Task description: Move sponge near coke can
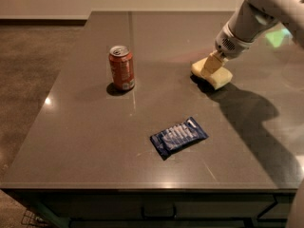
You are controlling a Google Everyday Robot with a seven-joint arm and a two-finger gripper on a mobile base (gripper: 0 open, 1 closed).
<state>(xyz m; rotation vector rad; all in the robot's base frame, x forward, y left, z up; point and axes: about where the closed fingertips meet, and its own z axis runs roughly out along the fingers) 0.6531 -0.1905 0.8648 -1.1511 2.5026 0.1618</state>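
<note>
The coke can (pixel 122 68), red-orange with a silver top, stands upright on the left-centre of the dark table (pixel 85 141). The pale yellow sponge (pixel 221 77) is held just above the table to the right of the can, well apart from it. My gripper (pixel 211 64) comes down from the upper right on a white arm (pixel 251 18) and is closed on the sponge, covering its middle. The sponge is slightly off the table surface.
A flat dark-blue foil packet (pixel 179 137) lies near the front centre of the table. The arm casts a broad shadow over the right side of the table. The floor (pixel 28 61) lies beyond the table's left edge.
</note>
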